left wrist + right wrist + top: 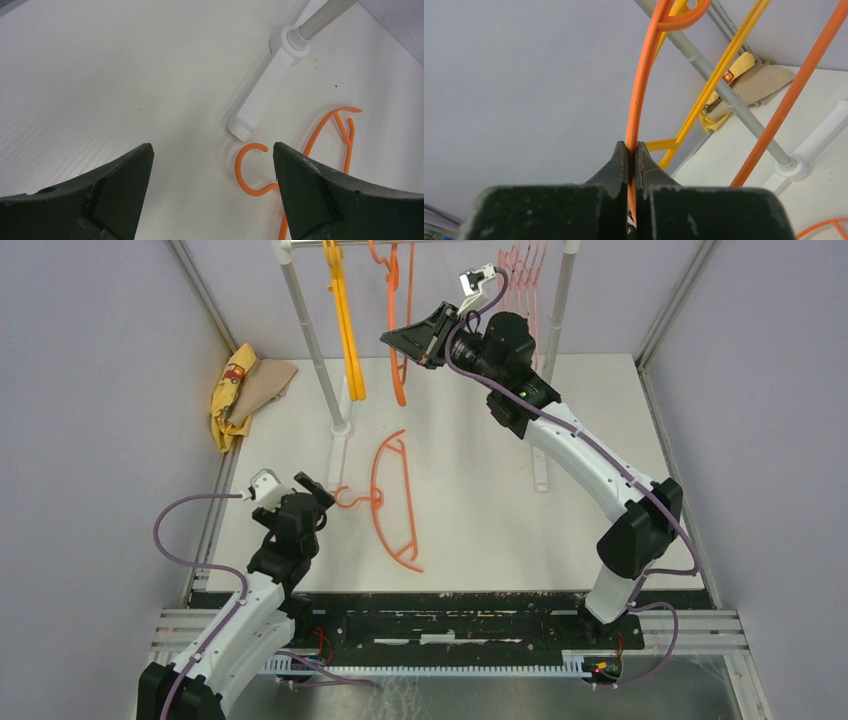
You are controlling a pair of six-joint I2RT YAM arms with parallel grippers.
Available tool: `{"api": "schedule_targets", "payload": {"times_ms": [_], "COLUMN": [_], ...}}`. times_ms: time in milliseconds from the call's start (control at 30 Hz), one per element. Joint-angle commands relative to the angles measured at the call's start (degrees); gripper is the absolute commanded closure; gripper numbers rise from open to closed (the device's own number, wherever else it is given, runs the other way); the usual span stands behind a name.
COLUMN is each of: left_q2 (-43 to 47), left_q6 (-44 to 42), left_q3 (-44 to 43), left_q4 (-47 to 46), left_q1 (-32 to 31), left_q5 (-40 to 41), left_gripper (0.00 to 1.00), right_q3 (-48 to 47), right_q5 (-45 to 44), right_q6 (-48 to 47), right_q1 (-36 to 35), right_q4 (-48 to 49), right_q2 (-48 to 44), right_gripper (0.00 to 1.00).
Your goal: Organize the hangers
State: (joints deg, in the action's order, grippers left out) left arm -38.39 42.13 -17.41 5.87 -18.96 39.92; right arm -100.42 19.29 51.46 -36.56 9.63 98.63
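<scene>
An orange hanger [392,502] lies flat on the white table, hook toward the left; its hook shows in the left wrist view [252,170]. My left gripper [318,498] is open just left of that hook and holds nothing [212,165]. My right gripper [400,345] is raised by the rack and shut on the bar of a hanging orange hanger [395,320], seen in the right wrist view [639,100] with the jaws pinching it [631,150]. A yellow-orange hanger [345,320] hangs to its left. Several pale pink hangers [525,270] hang at the rail's right end.
The white-poled rack stands at the back: left pole [312,340], its foot on the table [338,455], right pole [560,305]. A yellow and tan cloth bundle [245,390] lies at the table's back left edge. Grey walls enclose the table.
</scene>
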Motion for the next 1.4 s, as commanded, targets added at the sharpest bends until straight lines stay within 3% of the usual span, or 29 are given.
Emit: {"api": "schedule_targets", "payload": {"times_ms": [0, 400, 900, 1367], "left_q2": [-0.23, -1.29, -1.79, -1.97], "left_q6": [-2.75, -3.02, -2.98, -3.2], "left_q3": [-0.32, -0.32, -0.25, -0.17], "left_q4": [-2.13, -2.71, -2.88, -2.7], "left_q1": [0.33, 0.33, 0.33, 0.34], "left_q5": [1.24, 1.66, 2.03, 2.32], "left_gripper": [0.04, 0.04, 0.04, 0.04], "right_q3": [-7.54, -11.19, -16.02, 9.63], "right_q5": [0.61, -0.46, 4.39, -4.95], "right_q6": [2.66, 4.44, 3.4, -6.71], "right_q1": [0.17, 0.26, 0.17, -0.66], "right_q4": [7.96, 6.56, -0.26, 7.19], "right_q2": [2.91, 10.13, 16.08, -5.17], "right_gripper": [0.99, 0.99, 0.97, 0.37]}}
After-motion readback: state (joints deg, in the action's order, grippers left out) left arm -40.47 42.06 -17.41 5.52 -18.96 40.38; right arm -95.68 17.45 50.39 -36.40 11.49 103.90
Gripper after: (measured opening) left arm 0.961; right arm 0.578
